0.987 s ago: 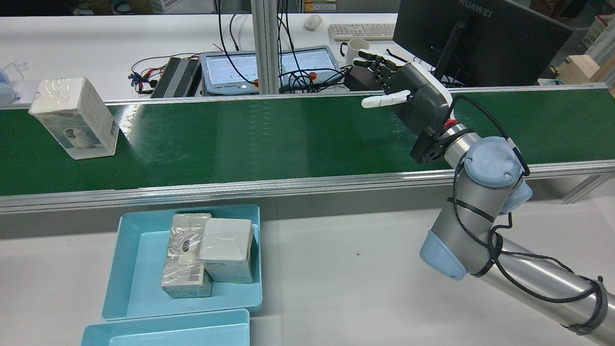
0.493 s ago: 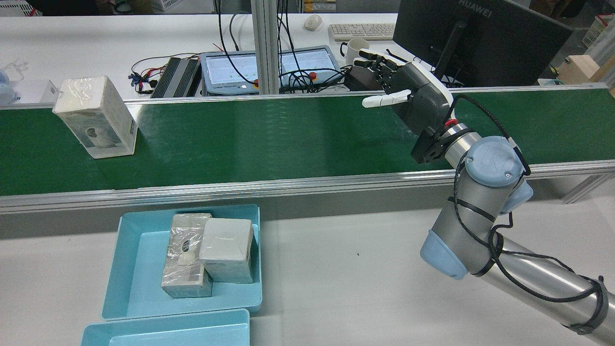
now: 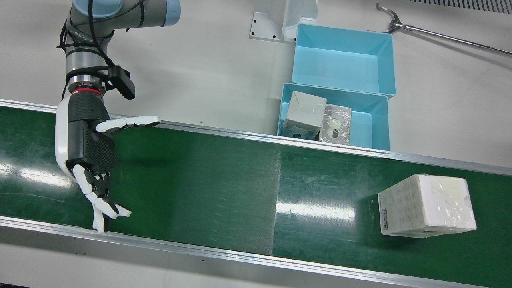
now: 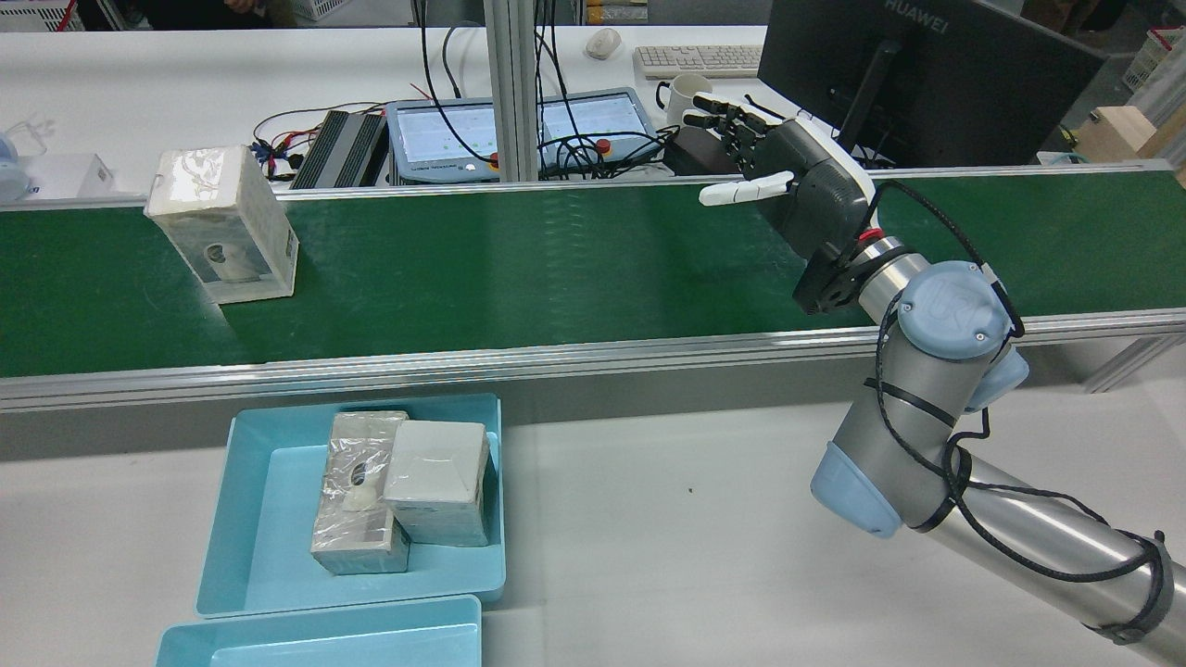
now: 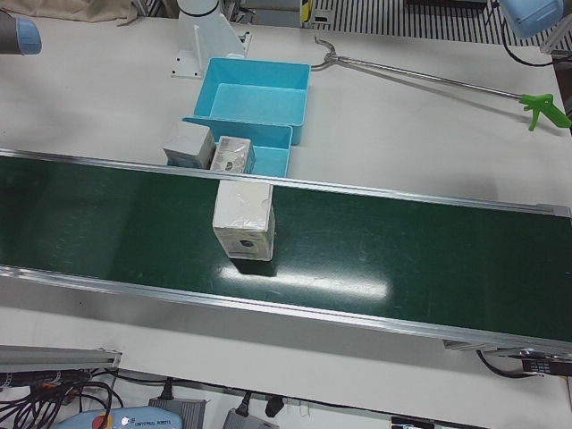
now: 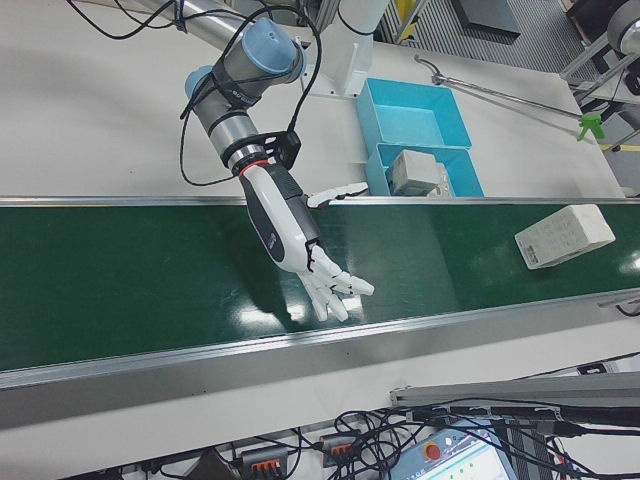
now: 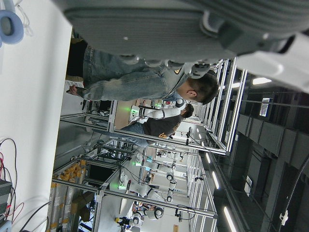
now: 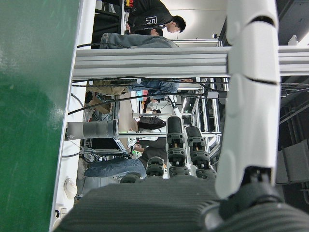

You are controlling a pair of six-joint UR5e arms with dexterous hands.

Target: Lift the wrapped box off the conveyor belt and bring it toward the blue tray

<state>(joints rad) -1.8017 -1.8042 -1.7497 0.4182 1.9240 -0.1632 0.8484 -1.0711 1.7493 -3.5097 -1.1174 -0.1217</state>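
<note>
The wrapped box (image 4: 222,222), white under clear film, stands on the green conveyor belt (image 4: 556,269) at its left end in the rear view. It also shows as the wrapped box (image 3: 426,206) and the wrapped box (image 5: 243,219). My right hand (image 4: 797,176) hovers open over the belt far to the box's right, fingers spread, holding nothing; the front view shows this same right hand (image 3: 90,148). The blue tray (image 4: 269,519) lies on the table before the belt and holds two wrapped boxes. My left hand (image 7: 159,29) shows only its palm edge, with nothing in it.
A second blue tray (image 4: 324,635) sits nearer the arms, touching the first. A long grabber tool (image 3: 440,34) lies on the table beyond the trays. A monitor (image 4: 927,74), tablets (image 4: 519,130) and cables stand behind the belt. People stand in the background (image 8: 145,38).
The wrapped box has ridden the belt to the right in the rear view, closer to my right hand. The right hand and arm have hardly moved.
</note>
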